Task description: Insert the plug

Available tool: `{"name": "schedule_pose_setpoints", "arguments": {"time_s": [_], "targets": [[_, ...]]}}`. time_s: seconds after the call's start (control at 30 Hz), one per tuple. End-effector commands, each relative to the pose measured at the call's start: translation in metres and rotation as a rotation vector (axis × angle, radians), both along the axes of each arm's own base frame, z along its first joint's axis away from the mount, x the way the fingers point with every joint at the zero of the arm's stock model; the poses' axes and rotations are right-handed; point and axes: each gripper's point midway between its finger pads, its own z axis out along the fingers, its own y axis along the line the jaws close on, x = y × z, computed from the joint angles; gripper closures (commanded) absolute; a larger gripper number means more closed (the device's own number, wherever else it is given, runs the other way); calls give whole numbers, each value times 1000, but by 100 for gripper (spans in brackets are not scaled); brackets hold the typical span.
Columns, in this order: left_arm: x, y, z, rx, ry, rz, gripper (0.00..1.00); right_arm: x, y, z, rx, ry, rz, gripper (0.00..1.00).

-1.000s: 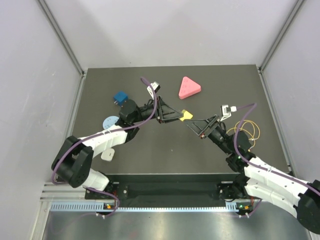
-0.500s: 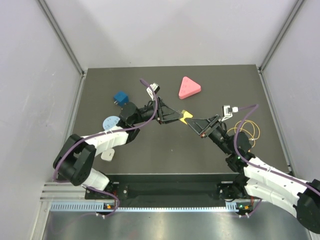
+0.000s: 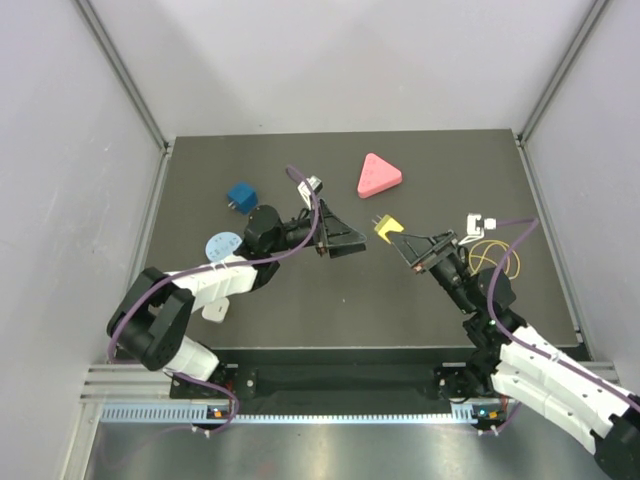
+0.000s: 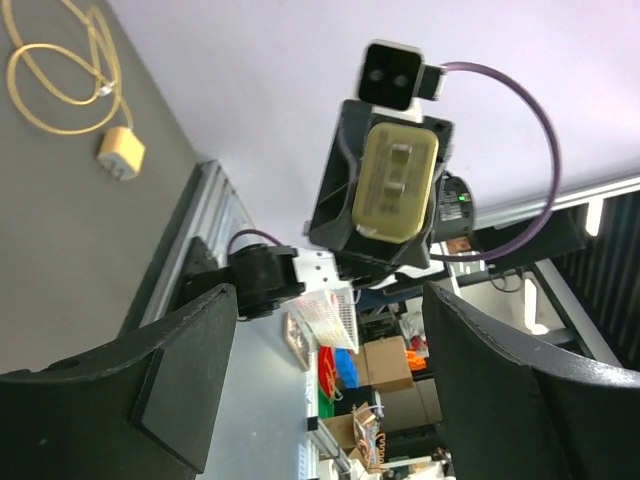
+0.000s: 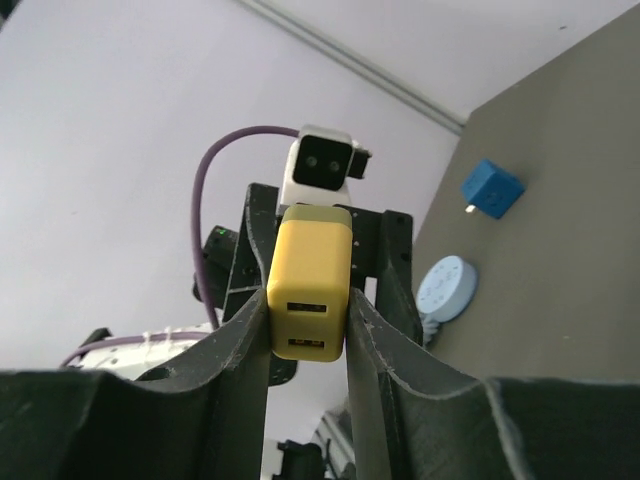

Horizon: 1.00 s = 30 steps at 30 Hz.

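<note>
Plug point(image 5: 308, 288) sits pinched between jaws of right gripper point(image 5: 308, 312).

In the top view, the light-blue disc point(image 3: 218, 243) is partly covered by the left arm point(image 3: 215, 280), and the white piece point(image 3: 214, 311) beside that arm is too small to be identified. The yellow cable point(image 3: 512, 262) is crossed by the right arm point(image 3: 530, 360), which is cut off at the lower right corner. In the right wrist view, the prongs of the yellow charger point(image 5: 307, 300) are turned away and hidden. In the left wrist view, the cable's loop is cropped by the top edge, and the clutter point(image 4: 360, 370) beyond the table point(image 4: 80, 230) is blurred.
</note>
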Motion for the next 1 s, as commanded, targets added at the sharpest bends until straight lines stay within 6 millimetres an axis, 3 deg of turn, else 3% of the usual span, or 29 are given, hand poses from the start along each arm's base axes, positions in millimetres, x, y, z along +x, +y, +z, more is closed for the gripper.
{"name": "schedule_pose_setpoints", "arguments": {"time_s": [0.0, 0.07, 0.1, 0.13, 0.17, 0.2, 0.23, 0.27, 0.33, 0.43, 0.47, 0.53, 0.57, 0.6, 0.67, 0.77, 0.97], "targets": [[-3, 3, -2, 33, -58, 15, 21, 9, -17, 8, -65, -15, -91, 100], [5, 5, -23, 128, -29, 68, 23, 11, -19, -4, -124, 31, -105, 100], [12, 8, -35, 191, -13, 111, 23, 12, -21, 2, -132, 34, -113, 100], [14, 16, -59, 333, 18, 140, 24, 13, -21, 2, -162, 35, -120, 100], [30, 24, -70, 411, 16, 245, 25, 12, -22, 2, -194, 44, -118, 100], [34, 33, -82, 489, 37, 283, 25, 11, -21, 1, -216, 45, -113, 100], [44, 43, -77, 540, 4, 339, 25, 11, -22, -1, -244, 47, -114, 100], [43, 62, -97, 652, 86, 375, 24, 10, -23, 3, -254, 48, -118, 100], [60, 91, -96, 735, 104, 518, 23, 12, -27, -14, -334, 98, -135, 100], [71, 153, -114, 843, 258, 725, 21, 9, -28, -19, -390, 96, -125, 100], [79, 182, -118, 856, 319, 820, 21, 9, -27, -19, -399, 89, -122, 100], [73, 228, -135, 907, 463, 983, 21, 6, -29, -27, -443, 103, -113, 100], [77, 260, -140, 924, 523, 1104, 21, 5, -29, -29, -452, 103, -111, 100], [67, 284, -148, 969, 596, 1191, 23, 3, -30, -29, -463, 94, -105, 100], [64, 320, -150, 999, 658, 1307, 23, -3, -31, -30, -462, 72, -92, 100], [63, 362, -152, 1061, 692, 1434, 18, -6, -29, -39, -427, 69, -75, 100], [60, 405, -185, 1069, 899, 1492, 17, -11, -16, -37, -416, 47, -6, 100]]}}
